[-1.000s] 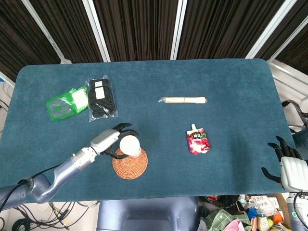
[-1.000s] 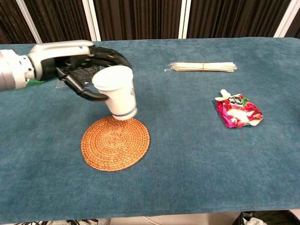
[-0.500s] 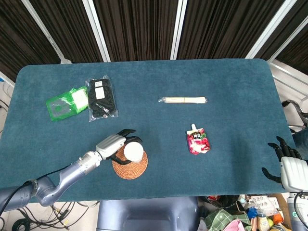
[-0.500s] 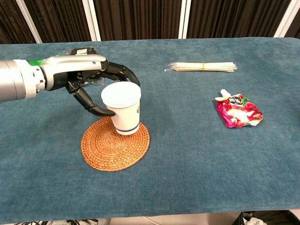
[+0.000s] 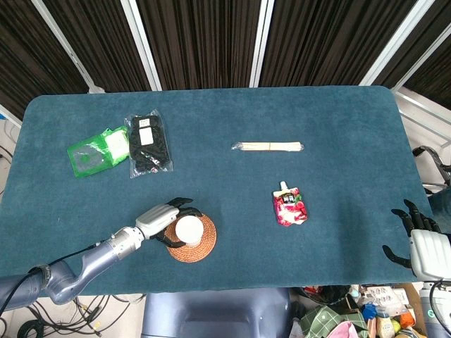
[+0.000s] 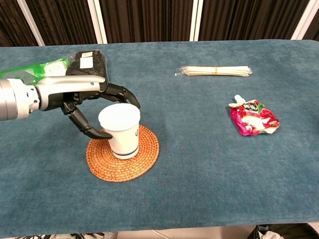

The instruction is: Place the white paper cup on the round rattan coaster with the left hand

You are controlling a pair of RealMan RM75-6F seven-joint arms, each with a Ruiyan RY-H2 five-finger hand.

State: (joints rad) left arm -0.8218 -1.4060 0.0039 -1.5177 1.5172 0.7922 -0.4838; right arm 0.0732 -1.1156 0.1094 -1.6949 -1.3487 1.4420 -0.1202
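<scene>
The white paper cup (image 6: 120,130) (image 5: 188,230) stands upright on the round rattan coaster (image 6: 144,157) (image 5: 202,244), a little left of its middle. My left hand (image 6: 88,107) (image 5: 167,218) wraps around the cup from the left, its dark fingers curled against the cup's sides. My right hand (image 5: 421,239) hangs off the table's right edge in the head view, its fingers spread and holding nothing; the chest view does not show it.
A bundle of wooden sticks (image 6: 216,71) lies at the far middle. A red pouch (image 6: 253,117) lies to the right. A black packet (image 5: 148,143) and a green packet (image 5: 95,152) lie at the far left.
My left hand has lowered the cup from above the coaster's far edge and moved it nearer, so it now stands on the coaster. The right hand has not moved.
</scene>
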